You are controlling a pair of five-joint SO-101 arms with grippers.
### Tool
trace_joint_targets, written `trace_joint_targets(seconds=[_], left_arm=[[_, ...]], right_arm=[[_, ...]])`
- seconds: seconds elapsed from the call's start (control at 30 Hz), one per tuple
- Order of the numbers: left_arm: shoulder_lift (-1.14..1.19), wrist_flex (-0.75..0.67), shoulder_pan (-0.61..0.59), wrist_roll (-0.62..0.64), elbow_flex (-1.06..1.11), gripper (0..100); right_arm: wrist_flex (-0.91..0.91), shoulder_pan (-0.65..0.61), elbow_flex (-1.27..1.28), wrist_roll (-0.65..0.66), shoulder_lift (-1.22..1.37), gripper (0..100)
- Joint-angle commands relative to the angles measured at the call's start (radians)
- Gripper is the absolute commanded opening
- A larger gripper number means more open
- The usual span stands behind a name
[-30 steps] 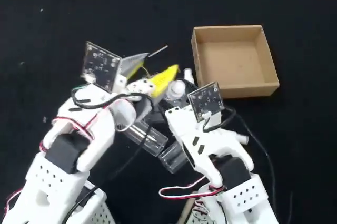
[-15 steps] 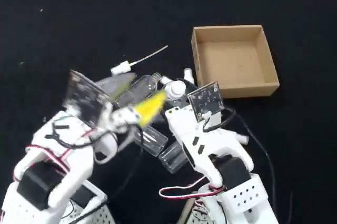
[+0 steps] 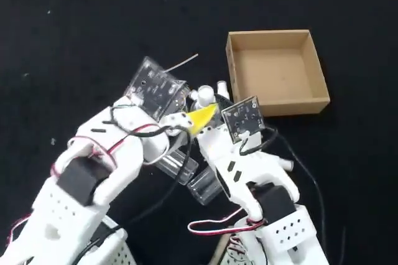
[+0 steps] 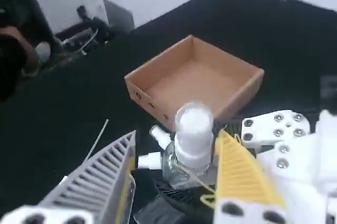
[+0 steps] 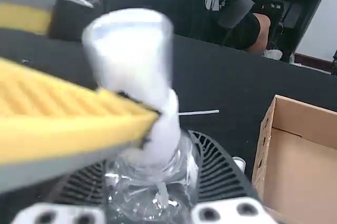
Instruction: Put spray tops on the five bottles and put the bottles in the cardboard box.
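High view: the step in hand seems to be seating a spray top [image 3: 204, 95] that stands just left of the cardboard box's [image 3: 278, 106] near left corner. To do it well, I judge the push should go straight down the neck, with no sideways shove towards the box

Left wrist view: the left gripper [image 4: 176, 135] is spread wide, a finger on each side of the top and not clamping it. It should close squarely on the collar before any twisting. The top is white and round-headed, sitting on a clear bottle [image 4: 176, 167]

Right wrist view: the right gripper [image 5: 152, 192] clamps the bottle's clear shoulder in black ribbed jaws and should hold firm. A yellow finger [image 5: 68, 129] touches the top's side; the top looks slightly askew
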Motion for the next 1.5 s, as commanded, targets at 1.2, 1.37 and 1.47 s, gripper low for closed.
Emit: trace_joint_targets(seconds=[1.2, 1.37, 1.47], left_arm=[[-0.123, -0.52, -0.575, 0.144, 0.762, 23], [-0.123, -0.621, -0.568, 0.25, 0.869, 23], [-0.123, -0.713, -0.576, 0.307, 0.934, 23]], right_arm=[[-0.244, 0.423, -0.562, 0.0, 0.736, 1.1], [-0.439, 0.433, -0.656, 0.0, 1.017, 1.1], [-0.534, 0.436, -0.713, 0.0, 1.159, 1.1]])
